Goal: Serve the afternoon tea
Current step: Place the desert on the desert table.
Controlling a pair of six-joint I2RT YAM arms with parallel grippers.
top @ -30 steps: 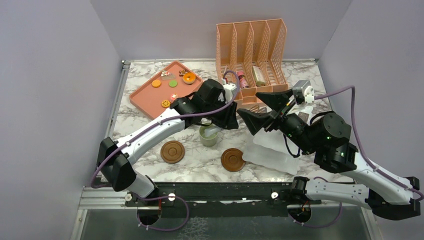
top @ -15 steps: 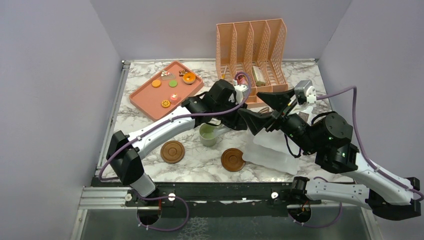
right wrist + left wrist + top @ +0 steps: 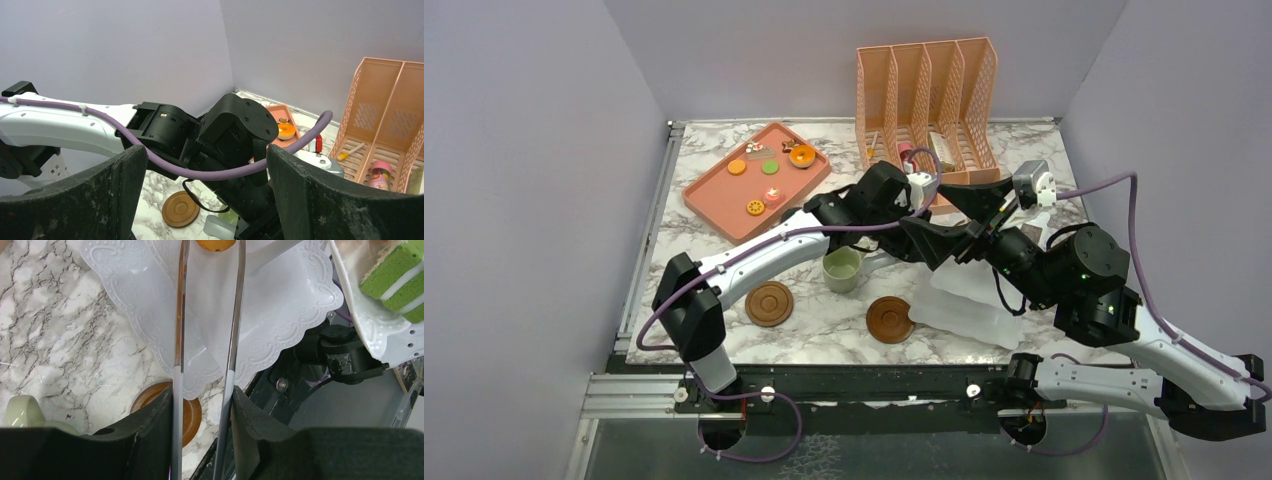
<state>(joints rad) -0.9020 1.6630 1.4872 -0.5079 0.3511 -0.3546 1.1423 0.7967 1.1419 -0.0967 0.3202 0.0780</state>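
My left gripper (image 3: 202, 395) is shut on metal tongs (image 3: 235, 315). The tongs' tips pinch an orange sweet (image 3: 215, 244) above a white lacy plate (image 3: 280, 300). A green layered cake (image 3: 395, 280) sits on a second white plate at the right. In the top view the left gripper (image 3: 896, 238) reaches under my open, empty right gripper (image 3: 954, 220). The pale green mug (image 3: 842, 270) stands between two brown coasters (image 3: 769, 303) (image 3: 889, 319). The pink tray (image 3: 714, 195) holds small cookies and a donut (image 3: 802, 155). No grey-blue mug shows.
A peach file organizer (image 3: 929, 90) stands at the back with a pink bottle (image 3: 382, 175) inside. The white plates (image 3: 964, 305) lie front right under the right arm. The two arms overlap mid-table. Purple walls enclose the table.
My left arm has reached right with the tongs, from above the green mug to over the white plates. The right arm has barely moved.
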